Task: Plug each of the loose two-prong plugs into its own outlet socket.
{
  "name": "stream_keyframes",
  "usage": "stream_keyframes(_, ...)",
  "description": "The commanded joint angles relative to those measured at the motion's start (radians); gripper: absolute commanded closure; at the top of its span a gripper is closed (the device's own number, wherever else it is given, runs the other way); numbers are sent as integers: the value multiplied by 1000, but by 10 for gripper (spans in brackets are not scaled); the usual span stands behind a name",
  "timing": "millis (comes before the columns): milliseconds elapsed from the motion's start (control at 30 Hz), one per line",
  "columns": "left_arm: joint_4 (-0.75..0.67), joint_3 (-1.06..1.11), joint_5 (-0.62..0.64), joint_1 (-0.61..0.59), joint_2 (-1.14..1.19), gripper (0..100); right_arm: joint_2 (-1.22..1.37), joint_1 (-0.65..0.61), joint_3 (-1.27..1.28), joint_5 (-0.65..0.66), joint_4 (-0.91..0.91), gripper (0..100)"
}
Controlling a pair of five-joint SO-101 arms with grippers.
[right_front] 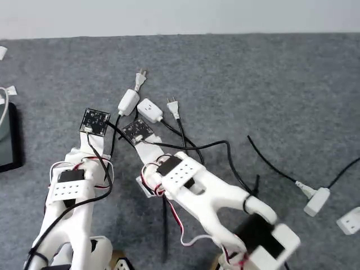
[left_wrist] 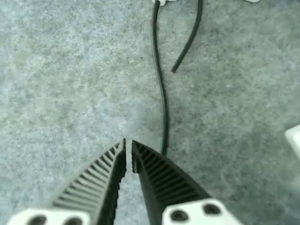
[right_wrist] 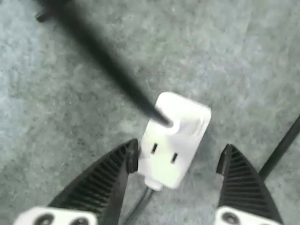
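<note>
On the grey carpet (right_front: pixel 253 84), the high view shows four white blocks. A long white block (right_front: pixel 128 102) and an outlet socket (right_front: pixel 149 110) lie close together near the middle. A third block (right_front: pixel 316 201) lies on a cable well to the right, and a fourth block (right_front: pixel 350 220) is at the right edge. There are two loose two-prong plugs: the first plug (right_front: pixel 140 77) lies just beyond the long white block, and the second plug (right_front: pixel 172 106) lies just beside the outlet socket. Both plugs are bare on the carpet.

The right wrist view shows what the arms hide from above. The right gripper (right_wrist: pixel 179 154) is spread wide, with its fingers on either side of the outlet socket. The socket's two slots face up and a black cable (right_wrist: pixel 108 65) crosses it.

In the left wrist view, the left gripper (left_wrist: pixel 128 145) is pinched closed on nothing. Two black cords (left_wrist: pixel 161 93) run over the carpet ahead of it.
</note>
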Motion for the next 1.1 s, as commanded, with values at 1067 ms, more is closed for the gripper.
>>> stream_keyframes(1067,-11,-38,6,-38,-11,985,-456,809,-176,256,549,991)
